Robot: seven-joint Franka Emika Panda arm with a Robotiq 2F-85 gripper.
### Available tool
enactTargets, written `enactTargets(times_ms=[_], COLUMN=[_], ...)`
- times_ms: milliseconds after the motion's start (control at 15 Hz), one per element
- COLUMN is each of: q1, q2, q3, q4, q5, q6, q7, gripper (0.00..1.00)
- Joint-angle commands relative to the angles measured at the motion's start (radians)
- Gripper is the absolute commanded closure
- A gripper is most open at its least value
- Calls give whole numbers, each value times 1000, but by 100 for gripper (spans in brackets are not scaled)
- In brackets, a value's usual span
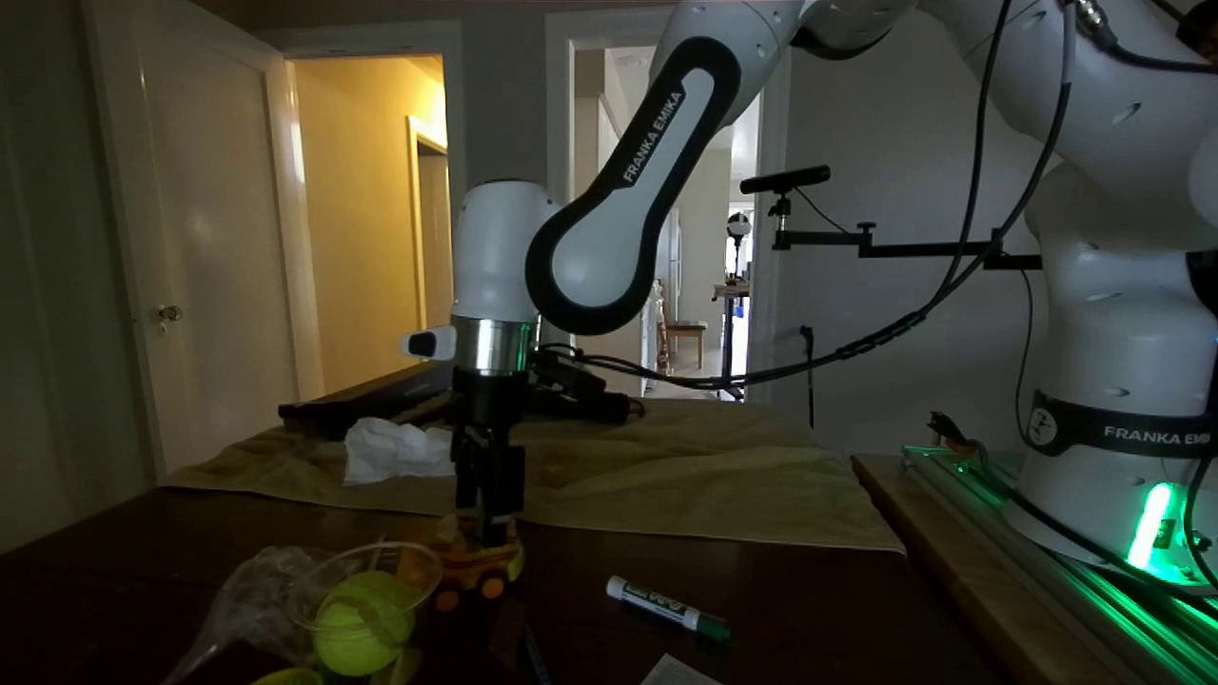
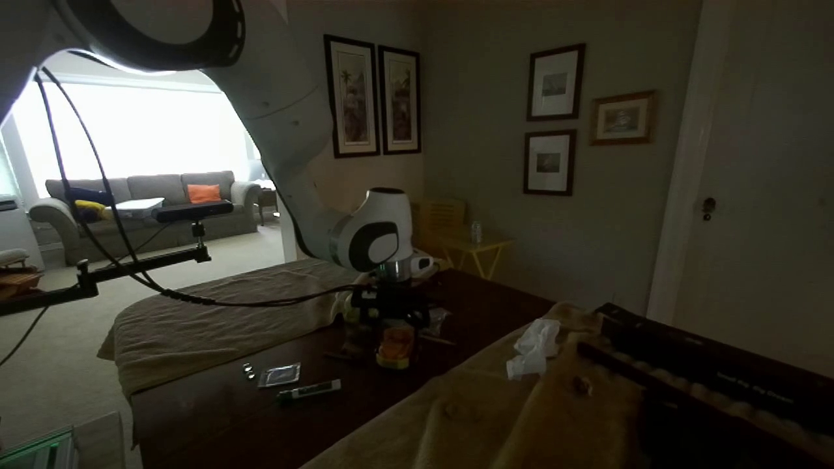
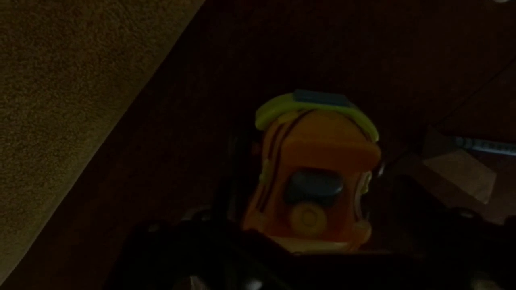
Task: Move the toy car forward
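Toy car (image 3: 318,155) stands near a ball (image 1: 363,623), marker (image 1: 666,607) and towel (image 1: 704,485).

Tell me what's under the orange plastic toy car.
Dark brown tabletop shows around the orange plastic toy car; whatever lies directly beneath its body is covered and cannot be seen.

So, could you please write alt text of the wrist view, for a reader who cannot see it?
An orange toy car with a lime-green bumper sits on a dark tabletop between the robot's open jaws, dimly lit. A tan cloth fills the upper left; a slim crayon-like stick lies at the right edge near a flat brown piece.
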Motion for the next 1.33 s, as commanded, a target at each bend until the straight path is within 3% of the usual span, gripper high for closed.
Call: enactTargets(times_ms=[0, 1067, 1133, 1267], q1=[14, 43, 45, 47], q2=[32, 128, 128, 128], q3=[-11, -28, -30, -32], q4=[53, 162, 164, 166], q5=[-12, -4, -6, -7], q6=[-34, -36, -37, -38], q7=[-23, 25, 25, 27], gripper=[0, 0, 25, 34])
